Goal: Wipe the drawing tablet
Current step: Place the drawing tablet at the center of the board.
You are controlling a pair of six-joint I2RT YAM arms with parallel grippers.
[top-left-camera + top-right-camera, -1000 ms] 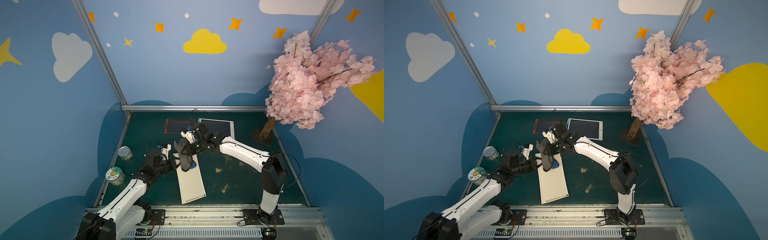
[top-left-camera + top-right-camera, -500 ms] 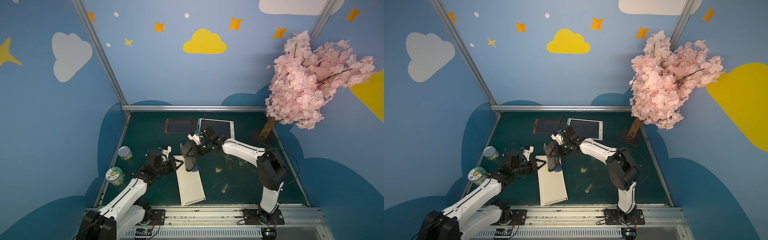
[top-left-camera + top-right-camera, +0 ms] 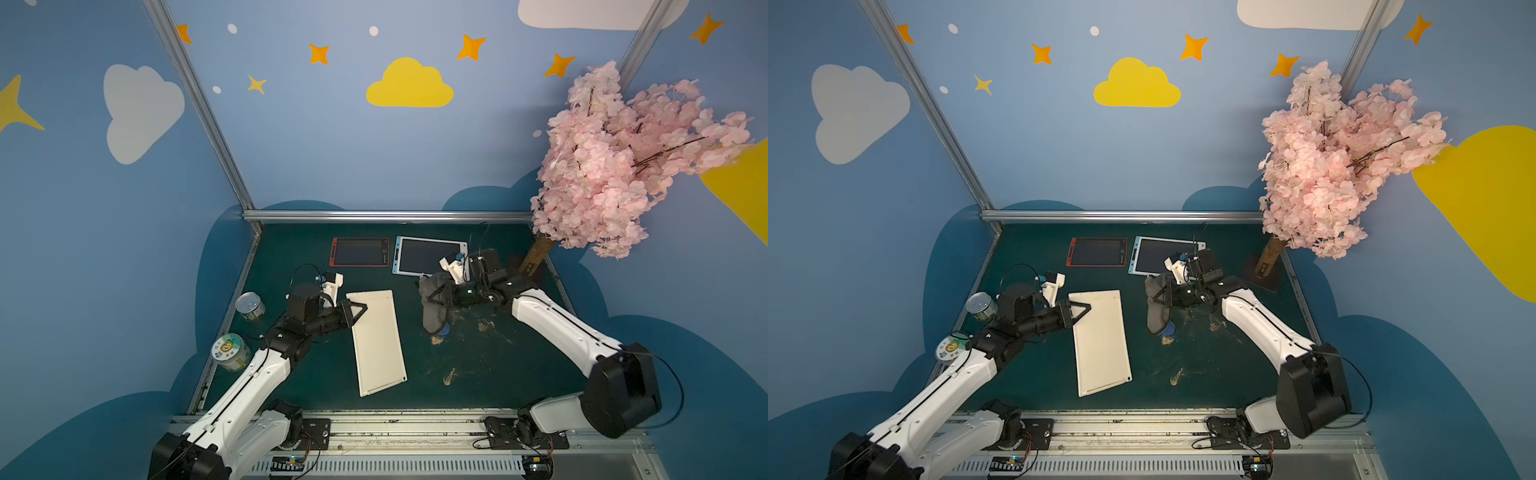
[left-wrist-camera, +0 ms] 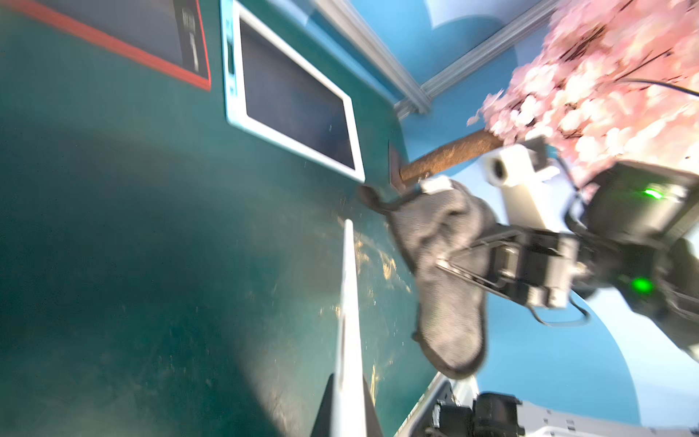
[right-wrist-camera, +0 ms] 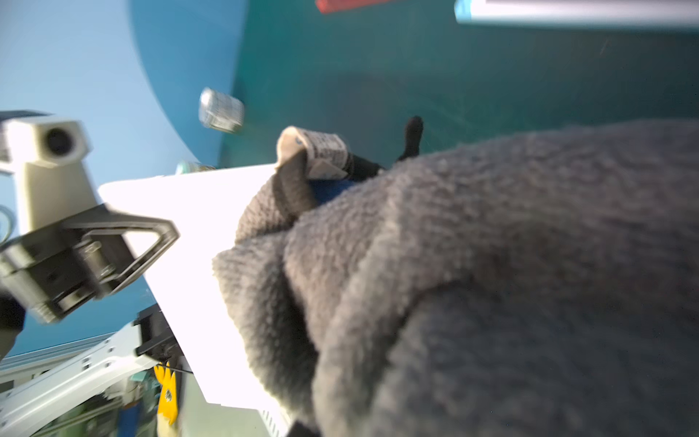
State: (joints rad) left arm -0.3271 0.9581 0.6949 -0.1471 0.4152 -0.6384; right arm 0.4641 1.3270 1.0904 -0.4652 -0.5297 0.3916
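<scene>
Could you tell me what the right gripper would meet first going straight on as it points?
Probably the white tablet, at its far end where the left gripper holds it; the right gripper, carrying the grey cloth, may pass above.

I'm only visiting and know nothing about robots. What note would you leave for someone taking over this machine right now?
Left gripper: shut on the far corner of the white tablet, which lies on the green mat.
Right gripper: shut on a grey cloth, held off the tablet, hanging over the mat beside it.
Done: the tablet's face looks clean; crumbs lie on the mat.
Left: check the wipe is complete, then release. A red-framed tablet and a blue-framed tablet lie at the back.
</scene>
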